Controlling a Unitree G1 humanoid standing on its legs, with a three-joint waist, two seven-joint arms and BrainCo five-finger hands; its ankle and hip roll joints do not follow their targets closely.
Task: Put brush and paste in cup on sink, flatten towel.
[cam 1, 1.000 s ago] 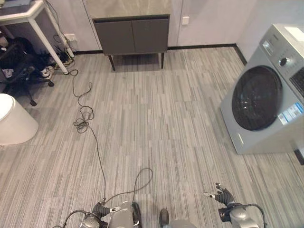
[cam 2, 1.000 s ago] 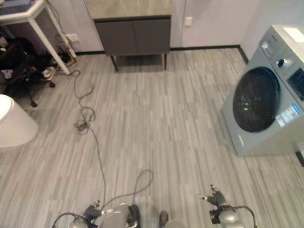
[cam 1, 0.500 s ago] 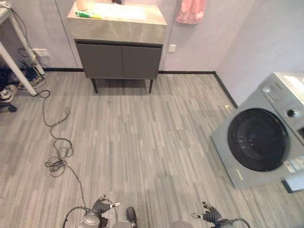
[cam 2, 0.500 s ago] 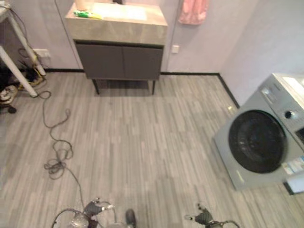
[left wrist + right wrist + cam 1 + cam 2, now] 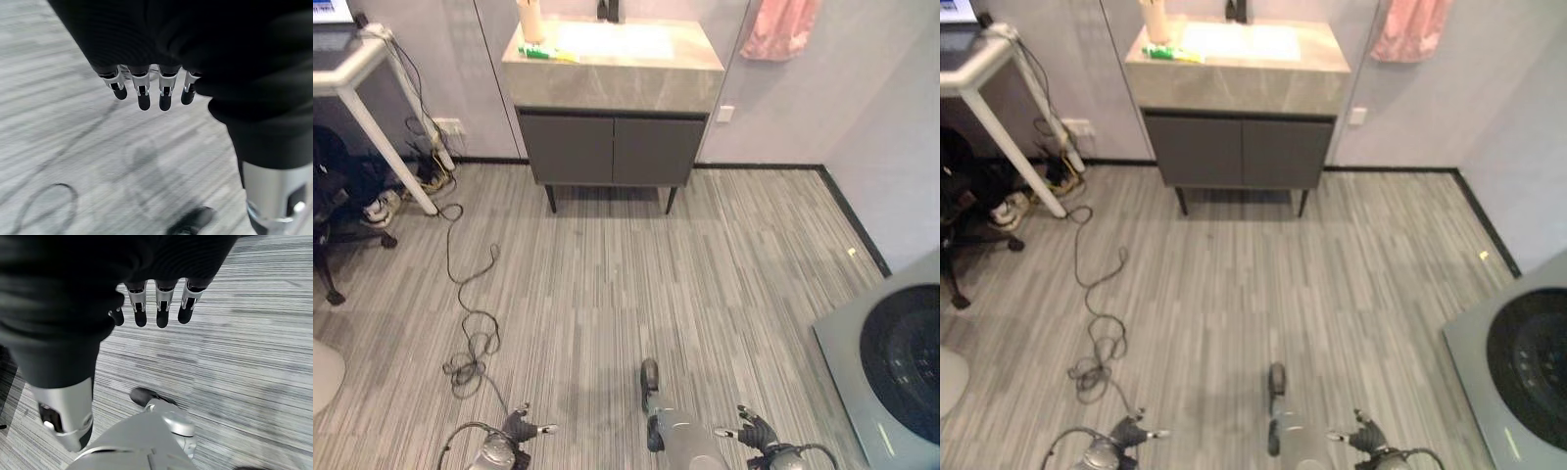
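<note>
A grey sink cabinet (image 5: 612, 147) with a stone top and a white basin (image 5: 615, 39) stands against the far wall. On its left end stands a tall pale cup (image 5: 530, 20). A green tube or brush (image 5: 540, 52) lies beside the cup; which of the two it is I cannot tell. A pink towel (image 5: 780, 27) hangs bunched on the wall to the right of the sink. My left hand (image 5: 522, 428) and right hand (image 5: 749, 429) hang low over the floor, far from the sink. Both have relaxed fingers (image 5: 142, 90) (image 5: 156, 308) and hold nothing.
A washing machine (image 5: 891, 372) stands at the right. A white table (image 5: 352, 69) and a black chair (image 5: 333, 206) are at the left, with a cable (image 5: 470, 294) trailing over the grey plank floor (image 5: 636, 284) between me and the cabinet.
The camera has swung: the sink cabinet now sits nearer the middle, the washing machine has slid to the right edge, and more of the table is in view. Both hands still hang open.
</note>
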